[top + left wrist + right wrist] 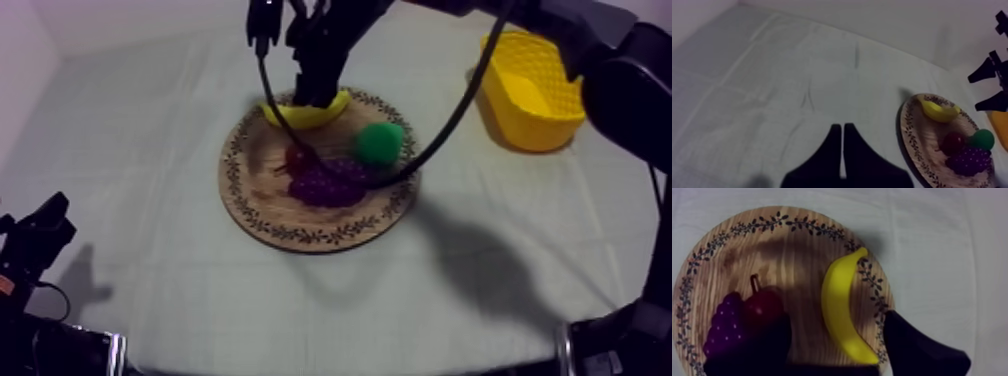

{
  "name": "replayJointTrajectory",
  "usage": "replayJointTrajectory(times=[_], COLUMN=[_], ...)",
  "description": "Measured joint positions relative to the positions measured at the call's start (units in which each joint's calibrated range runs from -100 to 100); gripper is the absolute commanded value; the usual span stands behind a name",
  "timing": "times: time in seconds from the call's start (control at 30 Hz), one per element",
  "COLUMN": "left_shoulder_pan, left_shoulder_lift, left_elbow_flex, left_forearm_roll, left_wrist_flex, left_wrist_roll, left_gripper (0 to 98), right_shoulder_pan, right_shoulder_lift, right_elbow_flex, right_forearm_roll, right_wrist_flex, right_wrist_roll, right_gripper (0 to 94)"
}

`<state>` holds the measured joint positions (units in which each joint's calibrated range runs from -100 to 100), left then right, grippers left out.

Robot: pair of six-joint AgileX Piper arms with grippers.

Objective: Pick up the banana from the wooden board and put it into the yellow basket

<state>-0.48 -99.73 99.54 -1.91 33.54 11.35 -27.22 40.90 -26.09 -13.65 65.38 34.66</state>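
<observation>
Upper middle of the top view: the right claw [316, 92] is wide open and empty, still above the banana [305, 114], which lies on the board's [262, 210] upper rim. The left claw [843, 131] is closed on nothing.

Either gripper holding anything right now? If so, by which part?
Nothing held. The right gripper has its fingers open above the banana on the wooden board, gaps showing. The left gripper is shut on nothing, over the cloth.
</observation>
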Motion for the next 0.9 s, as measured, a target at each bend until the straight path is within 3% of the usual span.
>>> replayJointTrajectory(times=[0.53, 0.73, 0.9], left_shoulder_pan=[0.0, 0.0, 0.0], left_shoulder_lift=[0.0, 0.0, 0.0], left_elbow_flex=[0.0, 0.0, 0.0], left_forearm_roll=[0.0, 0.0, 0.0], left_wrist_flex=[0.0, 0.0, 0.0], left_wrist_roll=[0.0, 0.0, 0.0], left_gripper=[0.1, 0.1, 0.1], right_shoulder_pan=[0.1, 0.2, 0.5], right_shoulder_lift=[12.6, 14.6, 15.9], right_elbow_flex=[-8.8, -9.5, -10.2], right_forearm_roll=[2.3, 2.4, 2.9], right_wrist_flex=[-0.2, -0.3, 0.0], right_wrist_roll=[-1.6, -1.4, -1.0], right_gripper=[47.9, 34.6, 30.2])
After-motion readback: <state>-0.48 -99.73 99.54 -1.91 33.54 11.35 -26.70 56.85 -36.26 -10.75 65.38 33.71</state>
